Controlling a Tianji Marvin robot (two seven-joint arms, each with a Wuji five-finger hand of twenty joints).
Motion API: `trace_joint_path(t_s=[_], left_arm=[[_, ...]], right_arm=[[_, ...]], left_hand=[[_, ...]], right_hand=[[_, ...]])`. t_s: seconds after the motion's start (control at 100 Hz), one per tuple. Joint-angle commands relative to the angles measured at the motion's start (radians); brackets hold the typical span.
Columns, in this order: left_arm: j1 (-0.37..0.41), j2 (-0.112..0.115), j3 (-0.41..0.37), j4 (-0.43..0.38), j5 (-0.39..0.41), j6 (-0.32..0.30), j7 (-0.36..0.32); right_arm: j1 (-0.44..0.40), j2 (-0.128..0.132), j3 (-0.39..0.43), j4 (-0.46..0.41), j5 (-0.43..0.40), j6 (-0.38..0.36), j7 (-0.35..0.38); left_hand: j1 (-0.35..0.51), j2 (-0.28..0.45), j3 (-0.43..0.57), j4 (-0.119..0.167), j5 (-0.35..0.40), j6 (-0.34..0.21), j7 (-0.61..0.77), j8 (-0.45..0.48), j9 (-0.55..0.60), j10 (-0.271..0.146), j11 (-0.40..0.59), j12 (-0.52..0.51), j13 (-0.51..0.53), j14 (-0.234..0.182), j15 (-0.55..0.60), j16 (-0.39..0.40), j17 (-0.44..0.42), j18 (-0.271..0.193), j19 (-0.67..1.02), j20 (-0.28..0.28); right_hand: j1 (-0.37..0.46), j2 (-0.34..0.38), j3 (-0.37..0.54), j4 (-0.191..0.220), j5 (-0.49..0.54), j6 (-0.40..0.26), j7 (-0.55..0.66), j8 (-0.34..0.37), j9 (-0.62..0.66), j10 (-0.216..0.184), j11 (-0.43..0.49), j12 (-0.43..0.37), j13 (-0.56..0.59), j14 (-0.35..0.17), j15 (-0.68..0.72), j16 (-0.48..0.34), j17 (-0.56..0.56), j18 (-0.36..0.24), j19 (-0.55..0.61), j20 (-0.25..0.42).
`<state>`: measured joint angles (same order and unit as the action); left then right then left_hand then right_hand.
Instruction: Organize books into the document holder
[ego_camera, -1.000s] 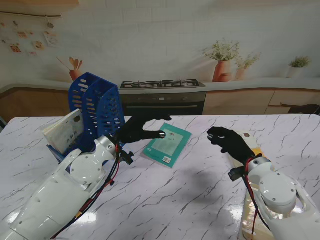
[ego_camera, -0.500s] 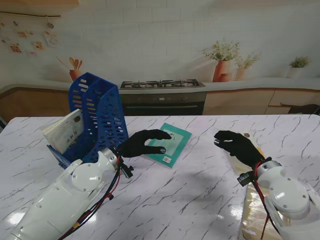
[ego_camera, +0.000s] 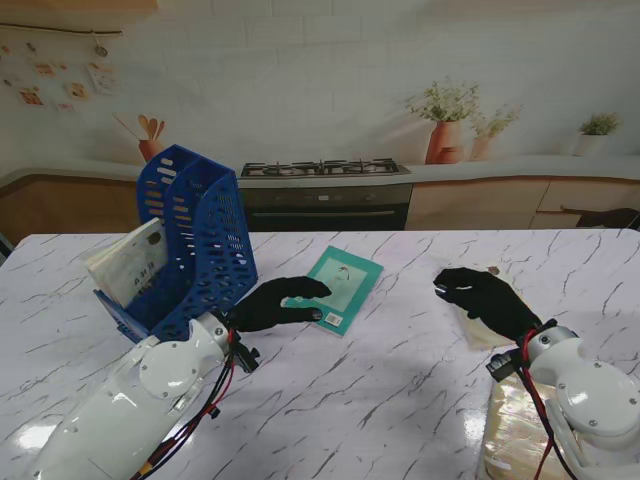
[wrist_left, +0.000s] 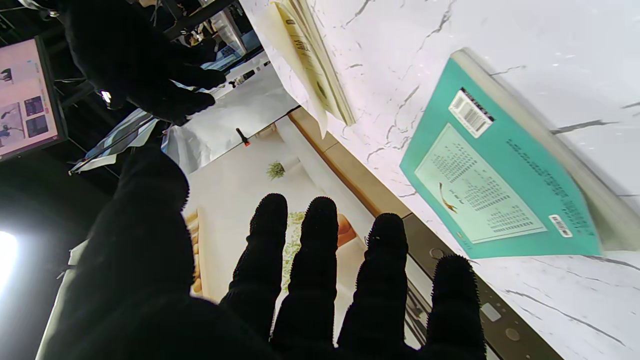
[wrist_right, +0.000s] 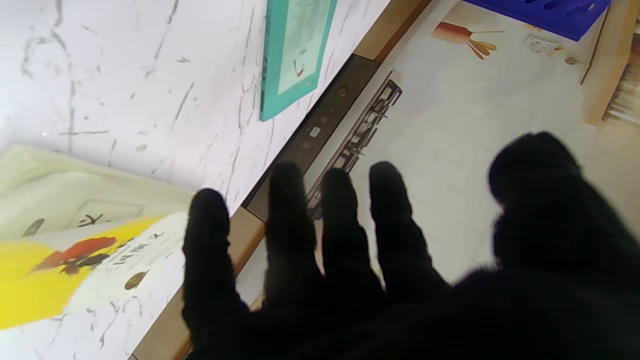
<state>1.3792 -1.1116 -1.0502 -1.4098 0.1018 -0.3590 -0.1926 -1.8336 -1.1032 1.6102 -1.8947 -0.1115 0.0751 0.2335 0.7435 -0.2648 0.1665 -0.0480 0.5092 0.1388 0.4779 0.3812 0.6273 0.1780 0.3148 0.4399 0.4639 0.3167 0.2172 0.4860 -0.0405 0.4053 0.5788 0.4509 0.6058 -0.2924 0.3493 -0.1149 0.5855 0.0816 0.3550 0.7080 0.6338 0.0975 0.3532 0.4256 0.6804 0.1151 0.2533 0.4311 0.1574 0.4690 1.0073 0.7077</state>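
Beside the teal book (ego_camera: 339, 287) — left hand (ego_camera: 272, 303), fingers spread, empty.

- stand view looks down from above the shoulders across the marble table (ego_camera: 380, 400) toward the stove wall, both arms rising from the bottom corners of the frame.
- left wrist view sits close behind the left hand (wrist_left: 280, 280), fingers filling the lower frame, table at the upper right.
- right wrist view peers over the right hand (wrist_right: 350, 265), table at the upper left.
- all three catch the teal book (ego_camera: 340, 285) (wrist_left: 495, 175) (wrist_right: 295, 47).
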Motion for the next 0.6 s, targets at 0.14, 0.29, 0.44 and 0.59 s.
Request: trace_joint_path(t_s=[0.14, 0.29, 0.44, 0.59], left_arm=[[0.018, -0.006, -0.006, 0.018, -0.011, 0.003, -0.002], [0.023, -0.005, -0.013, 0.02, -0.02, 0.012, -0.009], [0.025, -0.003, -0.017, 0.017, -0.015, 0.012, -0.014], [0.019, -0.001, -0.021, 0.027, -0.024, 0.006, -0.024]], right_arm=[[-0.068, 0.011, 0.048, -0.063, -0.046, 0.028, 0.043], [-0.103, 0.007, 0.049, -0.105, -0.067, 0.065, 0.025], [-0.148, 0.014, 0.06, -0.161, -0.142, 0.112, 0.04], [-0.212, 0.021, 0.098, -0.224, -0.212, 0.156, 0.074]], left_hand=[[-0.006, -0.024, 0.035, 0.021, -0.01, 0.008, 0.011, -0.003, 0.018, -0.026, 0.027, 0.019, 0.014, -0.028, 0.032, 0.013, -0.018, -0.023, -0.016, 0.017], [-0.01, -0.025, 0.043, 0.02, -0.01, 0.007, 0.011, -0.004, 0.015, -0.026, 0.025, 0.02, 0.01, -0.025, 0.031, 0.014, -0.022, -0.023, -0.021, 0.018], [-0.016, -0.026, 0.048, 0.019, -0.011, 0.008, 0.01, -0.005, 0.013, -0.027, 0.021, 0.019, 0.007, -0.023, 0.028, 0.013, -0.025, -0.023, -0.031, 0.017], [-0.019, -0.025, 0.053, 0.018, -0.008, 0.008, 0.011, -0.005, 0.015, -0.025, 0.021, 0.02, 0.009, -0.019, 0.028, 0.013, -0.024, -0.023, -0.036, 0.018]], right_hand=[[0.023, 0.041, -0.012, 0.042, 0.03, -0.016, 0.028, 0.014, 0.031, 0.001, 0.024, 0.008, 0.023, -0.006, 0.0, -0.01, -0.008, -0.002, -0.001, -0.013], [0.043, 0.051, -0.025, 0.044, 0.036, -0.005, 0.026, 0.016, 0.032, 0.009, 0.033, 0.009, 0.023, -0.001, 0.008, -0.008, -0.008, -0.001, 0.001, -0.018], [0.044, 0.058, -0.038, 0.045, 0.031, 0.003, 0.015, 0.013, 0.027, 0.014, 0.034, 0.005, 0.022, 0.003, 0.012, -0.01, -0.009, 0.004, 0.004, -0.023], [0.039, 0.066, -0.048, 0.045, 0.033, 0.012, 0.005, 0.006, 0.026, 0.025, 0.025, -0.006, 0.021, 0.009, 0.013, -0.013, -0.011, 0.006, 0.007, -0.029]])
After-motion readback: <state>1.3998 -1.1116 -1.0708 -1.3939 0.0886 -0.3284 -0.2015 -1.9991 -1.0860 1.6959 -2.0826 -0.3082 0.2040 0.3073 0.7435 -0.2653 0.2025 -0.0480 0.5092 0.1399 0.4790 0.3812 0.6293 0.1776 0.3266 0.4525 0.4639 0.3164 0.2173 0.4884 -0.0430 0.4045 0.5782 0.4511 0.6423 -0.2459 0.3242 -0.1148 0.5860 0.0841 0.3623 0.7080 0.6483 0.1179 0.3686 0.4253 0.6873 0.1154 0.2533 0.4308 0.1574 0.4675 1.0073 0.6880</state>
